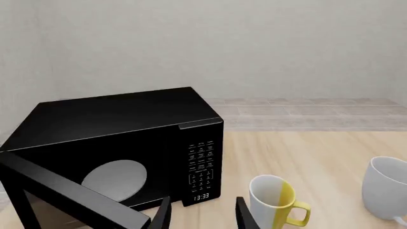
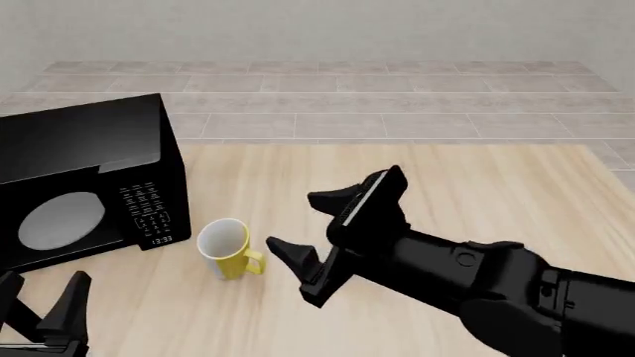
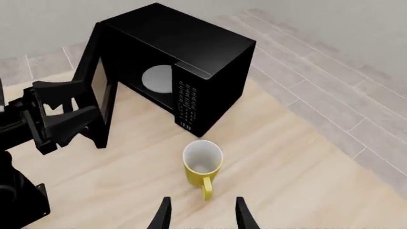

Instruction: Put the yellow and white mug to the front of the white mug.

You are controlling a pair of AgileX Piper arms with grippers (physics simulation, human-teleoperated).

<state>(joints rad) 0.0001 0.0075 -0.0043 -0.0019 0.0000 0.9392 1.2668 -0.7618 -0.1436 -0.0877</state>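
The yellow and white mug [image 2: 228,249] stands upright on the wooden table just right of the microwave, handle toward the near right. It also shows as the small mug [image 1: 277,200] in the left wrist view and as the yellow mug [image 3: 202,164] in the right wrist view. The white mug [image 1: 384,186] shows only in the left wrist view, beyond the yellow one; in the front view my right arm hides it. My right gripper [image 2: 317,227] is open, hovering just right of the yellow mug, holding nothing. My left gripper [image 2: 40,305] is open and empty at the near left corner.
A black microwave [image 2: 89,186] sits at the table's left with its door [image 3: 98,90] swung open and a white turntable plate [image 2: 62,221] inside. The left gripper [image 3: 64,114] sits beside that door. Tiled floor lies beyond the table's far edge.
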